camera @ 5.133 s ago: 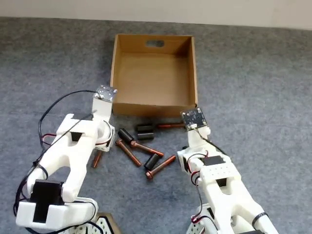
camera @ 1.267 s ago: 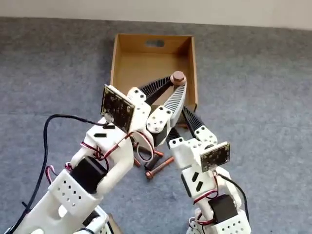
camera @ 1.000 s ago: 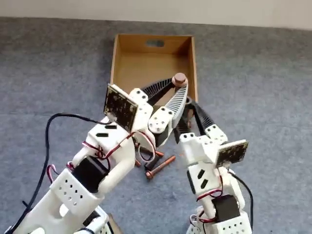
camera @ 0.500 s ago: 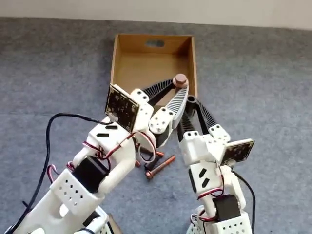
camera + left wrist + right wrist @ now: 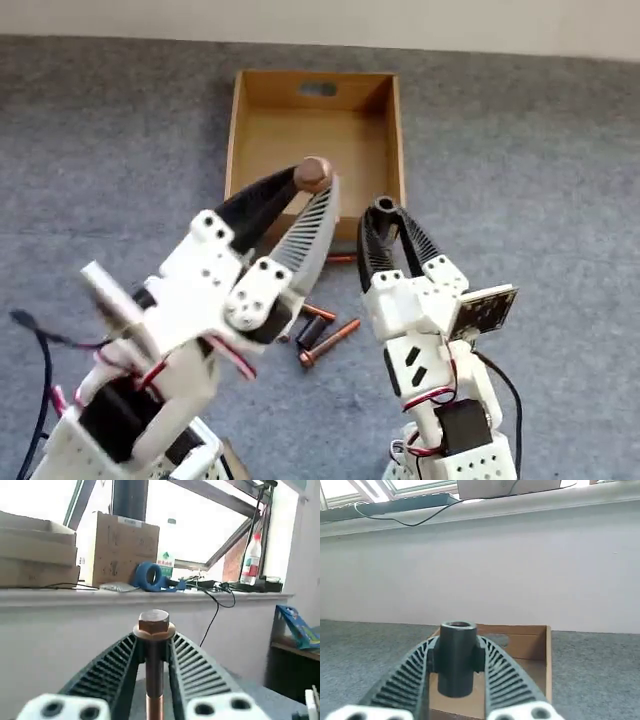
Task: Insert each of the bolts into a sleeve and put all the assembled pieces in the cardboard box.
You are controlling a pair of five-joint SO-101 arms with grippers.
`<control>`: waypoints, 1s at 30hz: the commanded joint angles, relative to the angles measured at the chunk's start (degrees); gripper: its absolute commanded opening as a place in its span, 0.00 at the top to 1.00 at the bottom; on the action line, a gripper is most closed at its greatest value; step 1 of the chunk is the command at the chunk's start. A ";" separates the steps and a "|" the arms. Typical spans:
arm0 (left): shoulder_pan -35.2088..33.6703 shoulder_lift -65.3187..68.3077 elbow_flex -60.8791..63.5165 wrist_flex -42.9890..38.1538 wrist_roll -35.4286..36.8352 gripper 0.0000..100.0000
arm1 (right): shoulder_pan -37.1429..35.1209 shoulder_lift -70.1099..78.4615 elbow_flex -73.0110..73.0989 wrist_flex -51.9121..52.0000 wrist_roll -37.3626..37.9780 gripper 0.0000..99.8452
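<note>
My left gripper (image 5: 305, 195) is raised above the table and shut on a copper bolt (image 5: 154, 652), held upright with its hex head (image 5: 313, 173) on top. My right gripper (image 5: 385, 215) is shut on a black sleeve (image 5: 456, 657), also upright, its open end (image 5: 385, 207) facing up. The two stand side by side in front of the cardboard box (image 5: 240, 130), a short gap apart. On the carpet between the arms lie a loose bolt (image 5: 330, 340) and a black sleeve (image 5: 312, 330); other pieces are hidden behind the left arm.
The cardboard box (image 5: 540, 645) stands open on grey carpet, with nothing visible inside it. Bare carpet (image 5: 520, 170) stretches to either side of the box. A further copper bolt (image 5: 342, 258) peeks out by the box's front wall.
My left arm has swung back and to the left with its bolt, away from the right gripper. The right gripper has lifted its sleeve upright and stayed near the box's front right.
</note>
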 commanded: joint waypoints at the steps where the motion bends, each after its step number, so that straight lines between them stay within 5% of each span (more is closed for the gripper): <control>1: 0.22 7.43 -0.66 -3.60 0.26 0.99 | -2.68 -0.75 -2.42 -0.66 -0.26 0.99; 7: 0.22 17.98 -1.36 -7.56 0.26 0.99 | -3.03 -0.75 -2.33 -0.66 -0.26 0.99; 30: -2.42 18.86 -0.84 -16.97 0.44 0.99 | -3.21 -0.75 -1.36 -0.92 1.67 0.99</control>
